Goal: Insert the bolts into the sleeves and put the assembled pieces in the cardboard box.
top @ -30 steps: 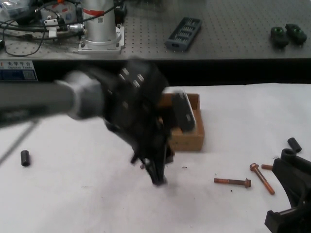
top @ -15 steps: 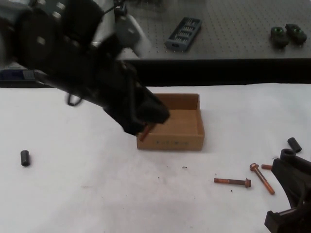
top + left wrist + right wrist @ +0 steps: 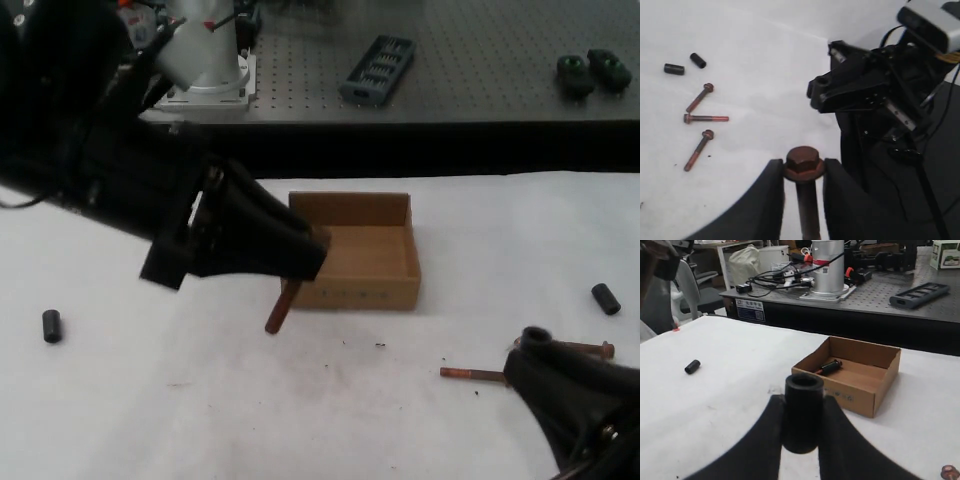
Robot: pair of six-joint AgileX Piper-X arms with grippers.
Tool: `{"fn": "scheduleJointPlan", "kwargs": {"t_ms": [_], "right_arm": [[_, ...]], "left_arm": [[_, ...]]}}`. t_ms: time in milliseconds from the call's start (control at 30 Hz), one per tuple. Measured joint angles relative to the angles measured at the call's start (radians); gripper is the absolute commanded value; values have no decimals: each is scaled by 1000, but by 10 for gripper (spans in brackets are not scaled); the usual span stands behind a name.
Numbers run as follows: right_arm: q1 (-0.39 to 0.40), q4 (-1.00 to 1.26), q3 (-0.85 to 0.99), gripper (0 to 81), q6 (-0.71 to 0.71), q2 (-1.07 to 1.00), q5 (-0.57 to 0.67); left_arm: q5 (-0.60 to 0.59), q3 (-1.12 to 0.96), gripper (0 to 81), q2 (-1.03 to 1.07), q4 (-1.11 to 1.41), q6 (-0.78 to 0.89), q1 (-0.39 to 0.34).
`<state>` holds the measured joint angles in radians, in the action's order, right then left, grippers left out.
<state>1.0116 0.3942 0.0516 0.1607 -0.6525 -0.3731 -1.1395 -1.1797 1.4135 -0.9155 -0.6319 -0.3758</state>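
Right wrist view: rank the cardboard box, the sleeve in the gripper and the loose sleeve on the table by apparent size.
1. cardboard box
2. held sleeve, looming because it is nearest the camera
3. loose sleeve, farther off; true order of the two sleeves unsure

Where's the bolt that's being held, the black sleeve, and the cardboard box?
bolt (image 3: 802,162), left wrist view, its hex head.
sleeve (image 3: 803,416), right wrist view, its side wall.
cardboard box (image 3: 852,400), right wrist view, its front wall.

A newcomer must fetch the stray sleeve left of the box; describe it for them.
Find the cardboard box mid-bench on the white cloth. Well to its left lies a short black sleeve, on its own. The other loose sleeve lies far right, near the copper bolts.
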Motion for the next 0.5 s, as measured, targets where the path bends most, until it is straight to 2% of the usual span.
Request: {"fn": "scheduleJointPlan", "kwargs": {"t_ms": [267, 500], "right_arm": [[2, 215, -23, 66, -146, -197, 177], [2, 471, -22, 66, -168, -375, 193]], "left_arm": [[-87, 99, 6, -108, 50, -62, 0], [-76, 190, 6, -190, 207, -71, 2]]}}
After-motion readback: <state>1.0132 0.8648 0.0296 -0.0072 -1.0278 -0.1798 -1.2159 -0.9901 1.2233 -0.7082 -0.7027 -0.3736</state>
